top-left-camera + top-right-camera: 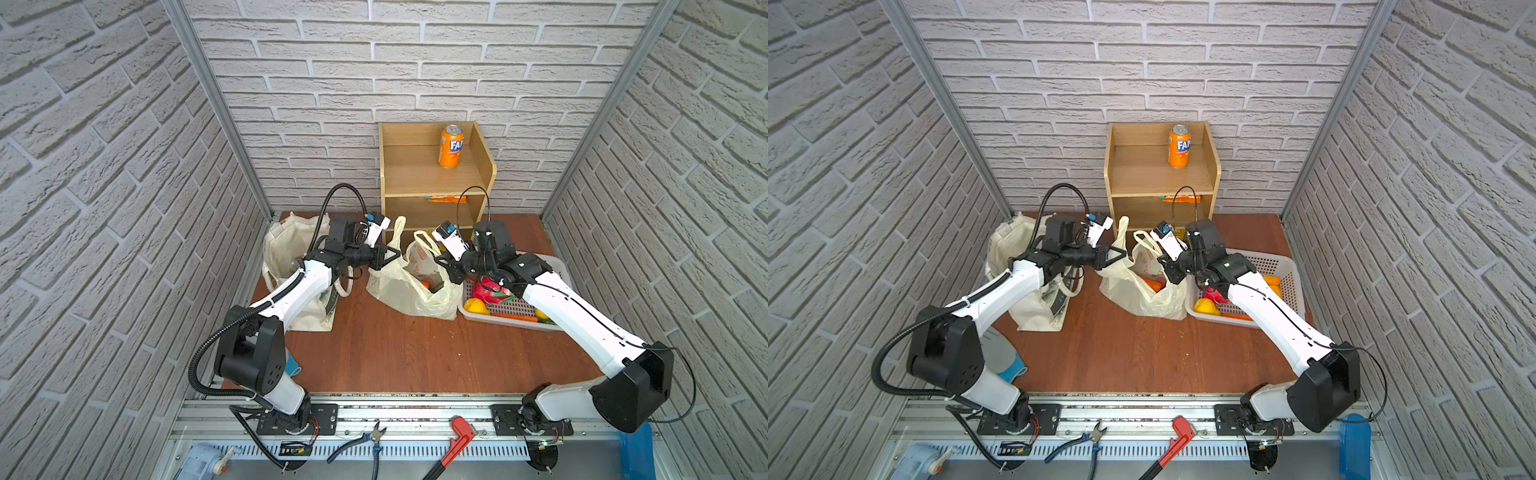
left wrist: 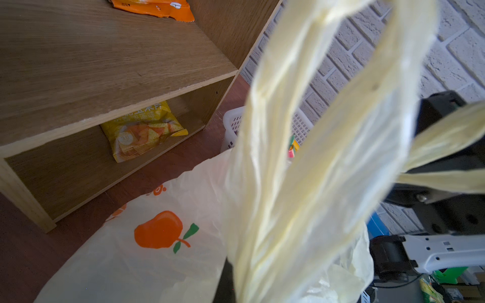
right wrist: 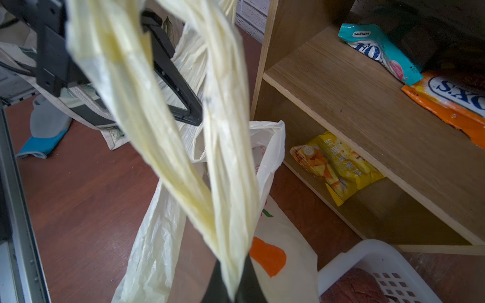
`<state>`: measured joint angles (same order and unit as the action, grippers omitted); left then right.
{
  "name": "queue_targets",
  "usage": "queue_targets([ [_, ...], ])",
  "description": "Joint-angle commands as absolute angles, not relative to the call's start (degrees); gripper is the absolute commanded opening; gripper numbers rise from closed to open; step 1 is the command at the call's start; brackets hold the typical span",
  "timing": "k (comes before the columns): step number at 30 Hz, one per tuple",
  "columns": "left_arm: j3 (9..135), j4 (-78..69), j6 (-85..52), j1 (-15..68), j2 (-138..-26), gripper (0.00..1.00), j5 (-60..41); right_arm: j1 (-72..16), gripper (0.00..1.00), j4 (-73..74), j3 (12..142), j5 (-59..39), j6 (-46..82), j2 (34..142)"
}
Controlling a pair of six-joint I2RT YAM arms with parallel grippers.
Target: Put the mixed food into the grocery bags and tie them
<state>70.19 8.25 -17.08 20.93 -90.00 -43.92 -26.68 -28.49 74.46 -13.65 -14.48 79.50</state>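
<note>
Two bags on the brown tabletop [image 1: 395, 357]. Cream canvas tote [image 1: 286, 245] at the left rear, partly under the left arm; contents impossible to make out. Pale-yellow plastic bag [image 1: 409, 295] mid-table, between tote and white perforated basket [image 1: 557, 266], just beside the basket's near corner; inside, an orange carrot [image 1: 1152, 284] and a scrap of green. In the basket: a yellow toy fruit [image 1: 476, 306], a red piece [image 1: 490, 291], a second carrot [image 1: 513, 318]. On the wooden shelf unit [image 1: 415, 178] behind: orange soda can [image 1: 451, 145] upright on top, teal packet [image 3: 378, 49] and orange packet [image 3: 451, 99] on the middle board, yellow crisp packet [image 2: 141, 131] at the bottom.

Thin, crinkled film, printed with an orange fruit [image 2: 158, 230]. Upright on its base, mouth open upward, long axis vertical. Both loop handles bunched into narrow strips and held apart, left handle [image 1: 400, 232] on the tote side, right handle [image 1: 424, 243] on the basket side. Left gripper [image 1: 395, 252] pinched shut on the left handle; right gripper [image 1: 440, 259] clamped tight on the right handle, fingers [image 3: 253, 288] squeezing the strip.
</note>
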Motion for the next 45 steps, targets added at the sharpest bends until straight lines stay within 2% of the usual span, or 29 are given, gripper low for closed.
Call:
queue_targets([
  [1,72.06,12.72,-14.12,21.20,-89.77,0.00,-44.93,-28.26,0.06,-28.93,77.46,-9.79,-19.12,80.37],
  [11,71.57,13.31,-13.81,21.34,-85.92,0.00,-44.56,-33.02,0.06,-29.52,84.38,0.41,-29.13,85.93],
  [26,72.08,14.38,-7.33,20.98,-86.95,0.00,-51.06,-33.93,0.06,-26.82,84.93,2.19,-30.44,90.45],
  [32,69.38,13.04,-6.17,20.92,-85.46,0.00,-48.54,-33.99,0.06,-26.36,84.21,1.80,-29.34,90.41],
  [38,65.92,9.18,-8.42,20.92,-83.04,0.30,-44.00,-34.01,0.06,-26.04,84.11,1.29,-28.60,90.88],
  [41,64.24,6.79,-9.38,20.85,-81.75,0.38,-43.32,-34.14,0.06,-25.98,83.98,1.23,-28.60,90.97],
  [45,63.29,4.73,-9.86,20.42,-80.79,0.43,-44.80,-34.62,0.06,-25.78,83.50,1.32,-28.61,90.59],
])
